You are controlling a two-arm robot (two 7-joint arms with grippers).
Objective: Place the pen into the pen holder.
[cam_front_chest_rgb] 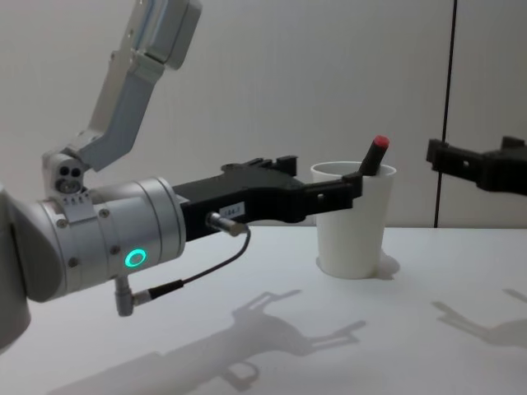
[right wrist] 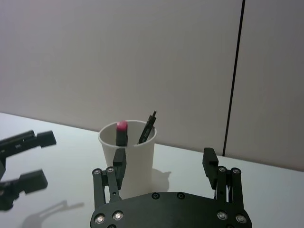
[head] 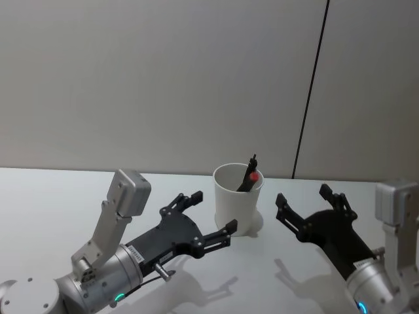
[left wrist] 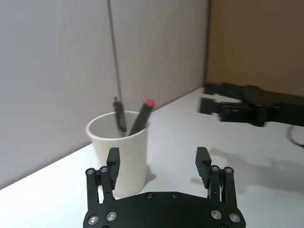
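Occluded and cropped items

The pen holder [head: 238,203] wall hides the lower barrel of the pen [head: 249,178]. The right gripper [cam_front_chest_rgb: 480,169] is cropped by the chest view's edge; a second dark item [left wrist: 118,116] is possibly a clip.

The pen holder [head: 238,199] looks like matt white paper, smooth-sided with a rolled rim. The pen [head: 249,176] inside it is dark plastic with a glossy red end. Both the left tool [head: 206,219] and the right tool [head: 306,206] are matt black, with small bright metal screws. The arm housings are brushed silver metal. The table [head: 46,209] is smooth, matt white.
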